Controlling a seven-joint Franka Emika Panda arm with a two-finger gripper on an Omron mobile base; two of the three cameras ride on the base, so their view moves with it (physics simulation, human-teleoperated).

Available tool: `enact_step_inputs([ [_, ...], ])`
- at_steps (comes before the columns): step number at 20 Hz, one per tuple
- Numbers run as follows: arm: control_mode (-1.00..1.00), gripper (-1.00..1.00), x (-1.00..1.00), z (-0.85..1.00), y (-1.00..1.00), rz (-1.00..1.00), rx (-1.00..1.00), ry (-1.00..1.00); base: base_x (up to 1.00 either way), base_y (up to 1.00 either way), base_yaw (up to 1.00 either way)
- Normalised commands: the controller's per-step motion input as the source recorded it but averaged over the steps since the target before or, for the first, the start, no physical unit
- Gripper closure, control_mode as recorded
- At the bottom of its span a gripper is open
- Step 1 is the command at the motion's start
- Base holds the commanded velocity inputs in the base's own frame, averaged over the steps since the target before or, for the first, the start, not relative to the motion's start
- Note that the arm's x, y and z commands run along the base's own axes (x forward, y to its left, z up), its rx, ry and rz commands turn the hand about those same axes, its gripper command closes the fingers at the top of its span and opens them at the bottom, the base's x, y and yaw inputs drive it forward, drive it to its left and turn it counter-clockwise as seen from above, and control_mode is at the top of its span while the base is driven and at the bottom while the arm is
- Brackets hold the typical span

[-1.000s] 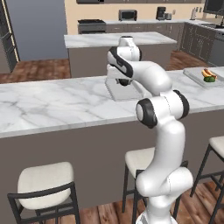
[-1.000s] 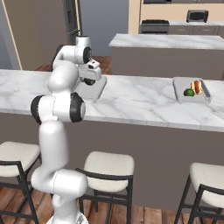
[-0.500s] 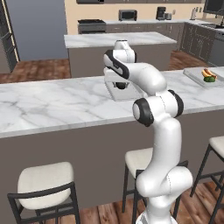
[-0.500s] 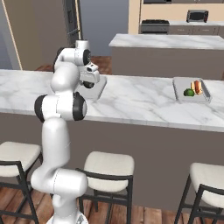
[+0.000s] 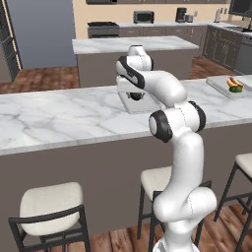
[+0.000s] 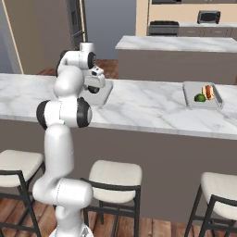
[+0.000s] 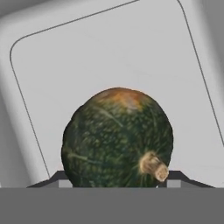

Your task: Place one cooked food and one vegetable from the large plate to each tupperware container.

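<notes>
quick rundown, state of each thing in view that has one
gripper: over the near tray, fingertips either side of the squash; grip itself hidden, cannot tell
squash: dark green, whole, stem toward the camera, above or in the near tray
near tray: flat on the counter, floor bare around the squash
far tray: flat on the counter, holding a green vegetable and a hot dog side by side

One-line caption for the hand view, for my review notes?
Gripper carrying a dark green squash above an empty tupperware container.
</notes>
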Motion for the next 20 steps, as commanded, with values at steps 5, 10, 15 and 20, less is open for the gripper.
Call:
enact_step_inputs([
  [5, -1.0, -1.0, 0.0, 0.0, 0.0, 0.0, 0.0, 0.0, 0.0, 0.0, 0.0],
  [10, -1.0, -1.0, -0.03, 0.02, 0.0, 0.0, 0.0, 0.0, 0.0, 0.0, 0.0],
  [15, -1.0, -1.0, -0.42, 0.61, 0.0, 0.0, 0.0, -0.06, 0.0, 0.0, 0.0],
  [20, -1.0, -1.0, -0.95, 0.53, 0.0, 0.0, 0.0, -0.25, 0.0, 0.0, 0.0],
])
